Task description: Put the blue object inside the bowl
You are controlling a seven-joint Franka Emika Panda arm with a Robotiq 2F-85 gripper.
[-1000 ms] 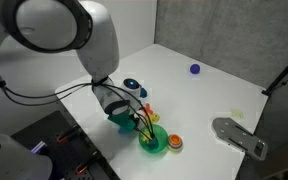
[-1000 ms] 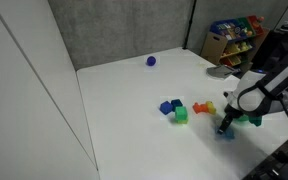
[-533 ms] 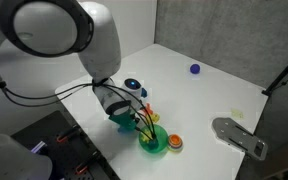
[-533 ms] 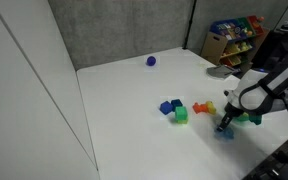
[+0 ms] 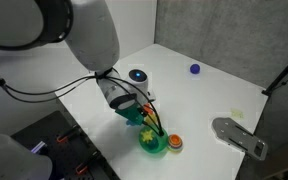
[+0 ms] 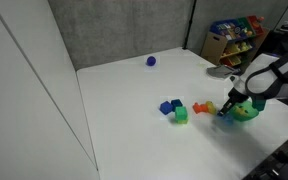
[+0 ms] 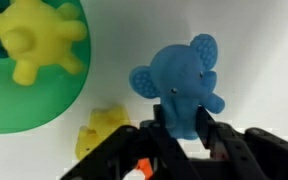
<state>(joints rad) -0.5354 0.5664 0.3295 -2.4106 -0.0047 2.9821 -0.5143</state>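
Observation:
The blue object [image 7: 179, 80], a small light-blue elephant-shaped toy, fills the middle of the wrist view. My gripper [image 7: 181, 120] is shut on its lower body, with one black finger on each side. The green bowl [image 7: 29, 112] lies at the upper left of the wrist view and holds a yellow star-shaped toy [image 7: 39, 45]. In both exterior views my gripper [image 5: 142, 117] [image 6: 228, 109] hangs right beside the bowl [image 5: 154, 145] [image 6: 247, 114], a little above the white table.
A yellow toy [image 7: 104, 130] lies on the table by the bowl. An orange-red toy [image 5: 174, 143] sits next to the bowl. Two blue blocks and a green block [image 6: 181, 115] lie in a group. A blue-purple ball [image 5: 195, 69] rests far off.
My jaws have closed from open onto the blue toy. The gripper has risen slightly off the table with it and shifted toward the bowl.

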